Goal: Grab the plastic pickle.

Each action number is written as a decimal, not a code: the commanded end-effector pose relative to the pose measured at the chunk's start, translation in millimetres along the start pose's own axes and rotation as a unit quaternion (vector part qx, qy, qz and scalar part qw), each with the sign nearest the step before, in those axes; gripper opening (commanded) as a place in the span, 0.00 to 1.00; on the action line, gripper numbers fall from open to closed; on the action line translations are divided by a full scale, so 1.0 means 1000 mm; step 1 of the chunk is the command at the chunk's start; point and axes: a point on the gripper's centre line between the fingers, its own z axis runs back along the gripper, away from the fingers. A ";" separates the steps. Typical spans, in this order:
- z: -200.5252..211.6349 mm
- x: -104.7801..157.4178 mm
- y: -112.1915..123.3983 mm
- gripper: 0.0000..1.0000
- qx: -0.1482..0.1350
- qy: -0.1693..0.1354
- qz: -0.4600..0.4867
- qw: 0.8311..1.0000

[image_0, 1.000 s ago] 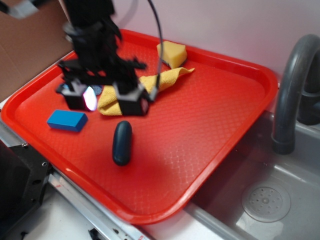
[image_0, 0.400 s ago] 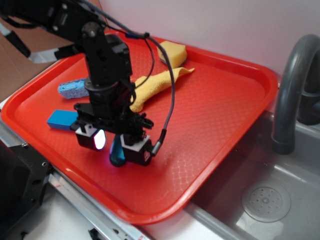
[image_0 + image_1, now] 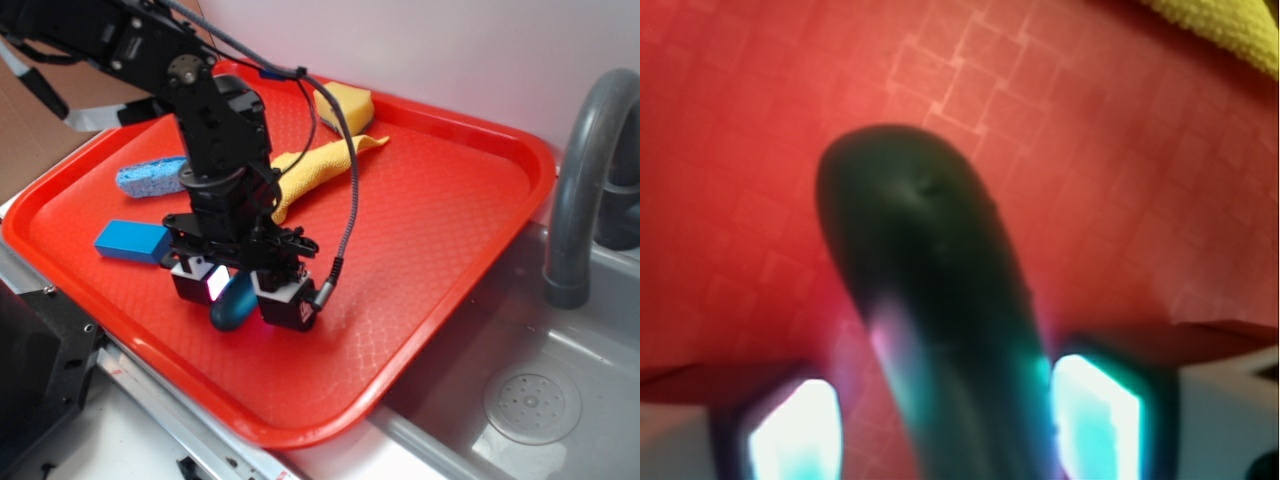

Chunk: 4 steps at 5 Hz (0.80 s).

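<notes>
A black robot arm reaches down onto a red tray (image 3: 440,230) beside a grey sink (image 3: 530,400). Its claw (image 3: 238,288) straddles the plastic pickle (image 3: 229,303), which lies on the tray's near side between the two lit fingers (image 3: 1095,405). The claw is spread, each finger just beside the pickle. A blue block (image 3: 131,241), a light-blue sponge (image 3: 147,176) and a yellow cloth (image 3: 320,162) lie farther back.

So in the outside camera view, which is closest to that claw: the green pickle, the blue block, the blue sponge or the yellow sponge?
From the gripper:
1. Plastic pickle, right between the fingers.
2. Blue block, to the picture's left, on the tray.
3. Light-blue sponge, behind the block, partly behind the arm.
4. Yellow sponge, at the tray's far edge.
</notes>
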 end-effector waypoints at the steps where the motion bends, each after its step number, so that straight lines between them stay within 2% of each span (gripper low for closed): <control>1: 0.029 -0.002 0.005 0.00 -0.012 -0.023 0.017 1.000; 2: 0.080 0.016 0.018 0.00 -0.089 -0.052 -0.072 0.992; 3: 0.133 0.020 0.025 0.00 -0.096 -0.094 -0.110 0.985; 4: 0.183 0.013 0.031 0.00 -0.114 -0.083 -0.178 0.974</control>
